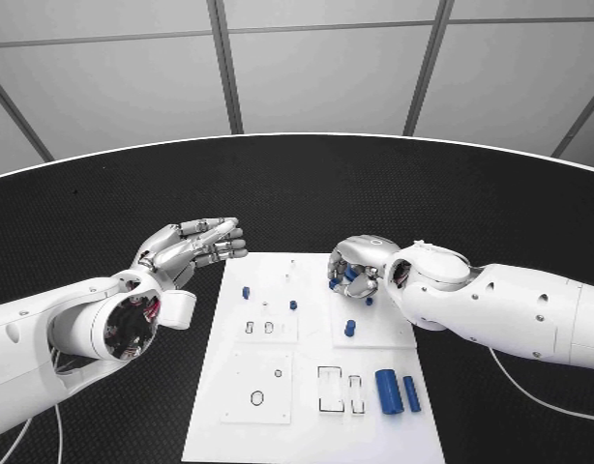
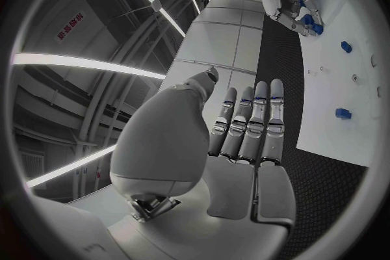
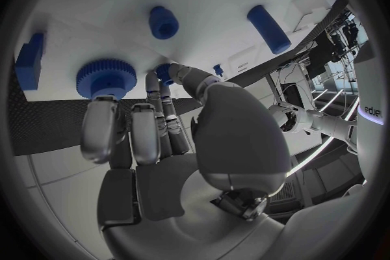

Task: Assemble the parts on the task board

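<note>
The white task board [image 1: 311,425] lies in the middle of the black table. My right hand [image 1: 357,269] hangs over its far right part, fingers curled down. In the right wrist view the right hand [image 3: 162,143] pinches a small blue part [image 3: 165,72] between thumb and fingertips, just over the board. A blue gear [image 3: 106,77], a blue peg [image 3: 163,21], a blue cylinder [image 3: 268,28] and a blue block [image 3: 30,60] sit around it. My left hand [image 1: 193,246] is raised off the board's far left corner, fingers straight and holding nothing; the left hand [image 2: 244,143] shows an empty palm.
Small blue pegs [image 1: 246,291] [image 1: 349,329] stand on the board's middle. Two blue cylinders [image 1: 388,391] [image 1: 411,392] lie at the near right beside rectangular slots [image 1: 329,390]. An oval hole [image 1: 256,397] is at the near left. Black table [image 1: 130,193] surrounds the board.
</note>
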### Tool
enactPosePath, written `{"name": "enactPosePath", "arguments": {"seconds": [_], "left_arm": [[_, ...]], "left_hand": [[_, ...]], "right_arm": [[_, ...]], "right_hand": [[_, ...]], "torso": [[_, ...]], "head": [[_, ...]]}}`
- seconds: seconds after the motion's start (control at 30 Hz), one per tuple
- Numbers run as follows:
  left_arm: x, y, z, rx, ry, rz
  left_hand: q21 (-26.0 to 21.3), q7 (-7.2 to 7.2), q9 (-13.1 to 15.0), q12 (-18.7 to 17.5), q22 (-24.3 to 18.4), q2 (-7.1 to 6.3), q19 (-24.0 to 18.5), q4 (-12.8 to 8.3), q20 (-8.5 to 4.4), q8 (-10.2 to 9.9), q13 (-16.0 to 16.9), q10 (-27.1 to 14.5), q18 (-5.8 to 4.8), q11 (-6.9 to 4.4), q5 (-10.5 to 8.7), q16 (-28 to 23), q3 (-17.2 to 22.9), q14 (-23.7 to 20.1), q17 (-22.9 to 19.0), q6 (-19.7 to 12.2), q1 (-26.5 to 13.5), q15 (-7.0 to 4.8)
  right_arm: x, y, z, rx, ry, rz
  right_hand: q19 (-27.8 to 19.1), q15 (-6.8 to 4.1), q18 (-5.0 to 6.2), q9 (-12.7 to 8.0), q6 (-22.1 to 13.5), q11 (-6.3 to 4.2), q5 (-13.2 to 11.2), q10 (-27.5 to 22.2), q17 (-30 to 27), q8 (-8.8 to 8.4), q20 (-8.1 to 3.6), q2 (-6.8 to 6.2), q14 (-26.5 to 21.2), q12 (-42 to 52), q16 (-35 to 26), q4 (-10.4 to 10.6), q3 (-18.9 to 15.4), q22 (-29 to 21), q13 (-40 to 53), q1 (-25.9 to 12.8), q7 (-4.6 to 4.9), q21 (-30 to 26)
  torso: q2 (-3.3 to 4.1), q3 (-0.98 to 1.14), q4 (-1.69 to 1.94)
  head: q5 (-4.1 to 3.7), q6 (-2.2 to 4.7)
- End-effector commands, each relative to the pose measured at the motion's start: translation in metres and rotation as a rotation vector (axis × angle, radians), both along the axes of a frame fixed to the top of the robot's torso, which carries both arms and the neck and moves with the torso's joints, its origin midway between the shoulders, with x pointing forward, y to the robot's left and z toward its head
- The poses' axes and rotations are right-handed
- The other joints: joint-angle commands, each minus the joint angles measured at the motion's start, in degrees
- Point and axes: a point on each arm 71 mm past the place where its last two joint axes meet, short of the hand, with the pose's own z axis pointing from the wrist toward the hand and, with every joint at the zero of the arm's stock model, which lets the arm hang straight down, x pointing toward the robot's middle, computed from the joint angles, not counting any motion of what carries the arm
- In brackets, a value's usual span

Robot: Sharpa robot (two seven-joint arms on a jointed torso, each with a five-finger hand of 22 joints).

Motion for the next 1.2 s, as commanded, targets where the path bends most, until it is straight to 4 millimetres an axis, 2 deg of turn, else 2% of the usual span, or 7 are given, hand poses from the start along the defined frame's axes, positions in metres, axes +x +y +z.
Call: {"name": "enactPosePath", "arguments": {"seconds": [0.03,0.33,0.43,0.77,1.07,1.13,1.2], "left_arm": [[0.0,0.0,0.0,0.0,0.001,0.0],[0.0,0.001,0.0,0.001,0.004,-0.001],[0.001,0.001,0.0,0.002,0.005,0.001],[0.002,0.003,-0.001,0.0,0.009,0.007],[0.002,0.003,-0.001,0.0,0.01,0.007],[0.002,0.003,0.0,0.0,0.01,0.007],[0.002,0.003,0.001,0.0,0.008,0.005]], "left_hand": [[0.27,2.39,-0.06,-0.3,0.06,0.14,-0.49,0.2,-0.03,-0.3,-0.04,-0.43,1.03,-0.11,0.11,-0.25,0.11,-0.41,-0.1,-0.23,-0.56,-0.03],[-0.77,2.43,-0.11,-0.65,-0.59,0.25,-2.28,-0.04,0.3,-0.44,0.02,-0.39,0.99,-0.05,0.1,-0.58,0.13,-0.59,-0.05,-0.22,-0.84,0.06],[-0.7,2.44,-0.12,-0.69,-0.58,0.24,-2.19,-0.07,0.3,-0.46,0.02,-0.4,1.06,-0.04,0.1,-0.6,0.11,-0.59,-0.04,-0.24,-0.88,0.06],[3.4,2.43,-0.18,-1.02,1.52,0.4,-0.35,-0.63,0.04,-0.66,0.04,-0.27,1.24,-0.05,0.1,-0.92,0.16,-0.45,0.16,-0.16,-1.17,0.04],[17.62,2.41,-0.35,-1.12,10.67,0.65,-5.53,-1.69,-0.48,-1.11,0.03,-0.21,0.31,-0.06,0.02,-1.68,0.26,-0.14,0.63,0.17,-1.96,0.05],[26.34,2.43,-0.5,-1.09,16.42,0.72,-9.42,-2.18,-0.41,-1.39,0.04,-0.21,-0.1,-0.09,0.04,-2.05,0.26,0.02,0.8,0.34,-2.27,0.07],[29.99,2.42,-0.58,-1.09,18.83,0.7,-11.41,-2.4,-0.29,-1.55,0.03,-0.23,-0.25,-0.08,-0.13,-2.21,0.21,0.08,0.86,0.41,-2.41,0.08]], "right_arm": [[0.0,0.0,0.001,0.004,-0.005,0.0],[-0.001,0.002,0.003,0.026,-0.03,0.005],[-0.003,0.003,0.005,0.038,-0.042,0.009],[-0.004,0.008,0.019,0.087,-0.104,0.009],[0.008,0.02,0.042,0.125,-0.186,-0.001],[0.011,0.024,0.045,0.132,-0.199,-0.001],[0.013,0.028,0.046,0.137,-0.209,-0.001]], "right_hand": [[0.49,-0.57,-0.85,0.53,0.87,-0.34,-0.1,0.79,0.06,0.61,-0.19,0.64,3.16,0.51,0.32,0.35,-0.04,0.94,0.41,0.18,-0.26,0.68],[1.0,-0.97,-1.2,1.43,1.91,-0.81,0.39,1.67,-0.21,1.44,-0.55,1.19,3.09,1.11,0.37,0.51,-0.04,2.97,1.12,0.55,-0.72,2.02],[1.43,-1.37,-1.49,2.47,3.3,-1.3,-1.44,2.39,-0.37,2.55,-0.89,2.09,3.07,1.6,0.43,0.4,0.45,4.65,1.77,1.25,-1.27,3.11],[1.44,-1.65,-1.55,3.74,4.02,-1.61,-2.16,2.93,-0.5,3.57,-1.2,2.83,3.06,1.92,0.54,0.56,0.74,5.1,2.43,1.31,-1.61,3.42],[1.4,-1.73,-1.56,4.41,3.85,-1.72,-3.14,3.07,-0.55,3.88,-1.28,2.96,3.06,1.95,0.63,0.92,0.74,5.25,2.74,0.96,-1.74,3.51],[1.38,-1.75,-1.56,4.61,3.76,-1.73,-2.78,3.08,-0.52,3.95,-1.31,2.97,3.06,1.93,0.68,0.89,0.86,5.28,2.82,1.03,-1.71,3.52],[1.37,-1.75,-1.56,4.68,3.72,-1.72,-2.66,3.08,-0.52,3.97,-1.31,2.97,3.07,1.93,0.69,0.9,0.89,5.27,2.85,1.03,-1.69,3.51]], "torso": [[0.13,0.03,0.02],[0.29,0.04,0.14],[0.32,0.06,0.13],[0.47,-0.12,0.23],[0.62,-0.24,0.38],[0.68,-0.23,0.39],[0.76,-0.28,0.45]], "head": [[-0.01,-0.05],[-0.08,0.17],[-0.06,0.25],[-0.18,0.76],[-0.05,1.03],[-0.03,1.13],[0.03,1.18]]}}
